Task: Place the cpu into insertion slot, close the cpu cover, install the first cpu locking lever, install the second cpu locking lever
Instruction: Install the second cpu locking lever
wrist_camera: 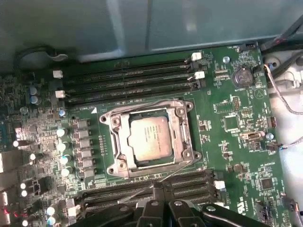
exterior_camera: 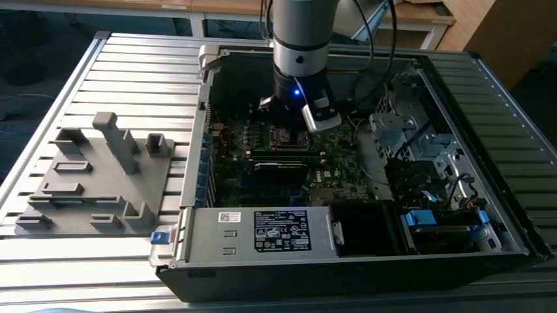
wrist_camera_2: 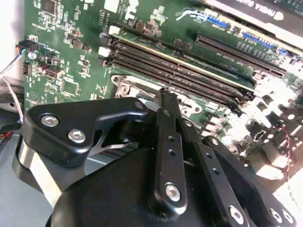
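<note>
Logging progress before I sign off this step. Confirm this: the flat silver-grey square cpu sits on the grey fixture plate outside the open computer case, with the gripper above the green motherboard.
Wrong in one respect: the flat silver-grey square cpu sits in the socket on the green motherboard, framed by the shiny silver metal cpu cover, as the first wrist view shows. The gripper is above the motherboard.

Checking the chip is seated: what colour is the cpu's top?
Dull silver-grey, clearest in the first wrist view: cpu.

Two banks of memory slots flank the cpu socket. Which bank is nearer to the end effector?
The bank directly beside the end effector; the other bank lies beyond the cpu, next to the case wall.
</note>
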Controlling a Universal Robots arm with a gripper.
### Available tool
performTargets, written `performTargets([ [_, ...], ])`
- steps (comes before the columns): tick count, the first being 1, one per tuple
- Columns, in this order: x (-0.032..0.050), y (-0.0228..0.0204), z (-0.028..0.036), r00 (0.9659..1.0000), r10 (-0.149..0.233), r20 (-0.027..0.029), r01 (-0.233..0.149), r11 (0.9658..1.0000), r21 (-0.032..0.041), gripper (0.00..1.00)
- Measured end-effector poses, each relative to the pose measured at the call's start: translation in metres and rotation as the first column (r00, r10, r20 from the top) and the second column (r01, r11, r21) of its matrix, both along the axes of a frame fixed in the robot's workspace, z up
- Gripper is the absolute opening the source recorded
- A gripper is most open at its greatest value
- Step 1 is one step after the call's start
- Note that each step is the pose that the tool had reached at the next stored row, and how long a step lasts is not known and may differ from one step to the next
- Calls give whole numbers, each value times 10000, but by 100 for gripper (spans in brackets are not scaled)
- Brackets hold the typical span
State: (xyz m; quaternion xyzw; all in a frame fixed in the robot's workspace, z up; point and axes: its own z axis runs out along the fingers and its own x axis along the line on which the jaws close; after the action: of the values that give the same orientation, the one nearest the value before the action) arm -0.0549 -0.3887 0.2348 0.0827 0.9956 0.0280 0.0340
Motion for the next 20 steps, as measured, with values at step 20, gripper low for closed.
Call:
performTargets([
  [20,0,283,1,10000,1,1,-1,10000,0,11],
])
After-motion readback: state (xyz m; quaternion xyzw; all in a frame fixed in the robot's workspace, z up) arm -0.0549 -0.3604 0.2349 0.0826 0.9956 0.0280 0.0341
